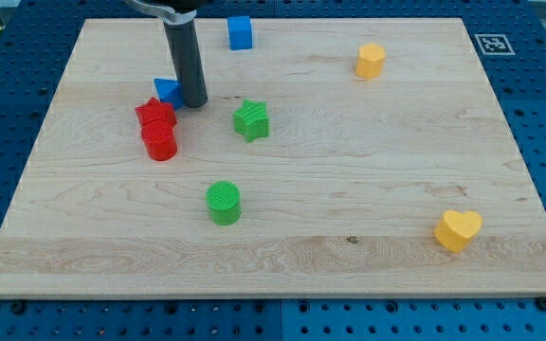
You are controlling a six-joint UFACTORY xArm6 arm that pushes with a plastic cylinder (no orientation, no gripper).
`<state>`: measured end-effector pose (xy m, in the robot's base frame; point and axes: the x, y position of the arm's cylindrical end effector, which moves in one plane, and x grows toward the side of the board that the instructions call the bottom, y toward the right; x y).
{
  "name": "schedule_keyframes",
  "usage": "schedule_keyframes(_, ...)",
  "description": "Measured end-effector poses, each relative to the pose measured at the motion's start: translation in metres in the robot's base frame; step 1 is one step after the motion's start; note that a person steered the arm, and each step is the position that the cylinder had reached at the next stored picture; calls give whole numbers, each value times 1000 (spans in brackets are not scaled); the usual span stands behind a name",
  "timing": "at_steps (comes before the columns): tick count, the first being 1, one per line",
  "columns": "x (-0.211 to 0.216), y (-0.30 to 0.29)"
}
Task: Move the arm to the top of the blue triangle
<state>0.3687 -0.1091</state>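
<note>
The blue triangle (167, 91) lies on the wooden board (368, 161) at the upper left, partly hidden by my rod. My tip (194, 102) rests on the board just to the right of the blue triangle, touching or nearly touching it. A red star-shaped block (155, 115) sits directly below the triangle, with a red cylinder (159, 142) below that.
A blue cube (241, 32) sits near the top edge. A green star (251, 120) lies right of my tip and a green cylinder (223, 203) lower down. A yellow block (371, 60) sits at the upper right, a yellow heart (458, 229) at the lower right.
</note>
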Motion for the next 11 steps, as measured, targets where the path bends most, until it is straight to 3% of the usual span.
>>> schedule_keyframes(3,0,8)
schedule_keyframes(7,-24,80)
schedule_keyframes(11,-14,87)
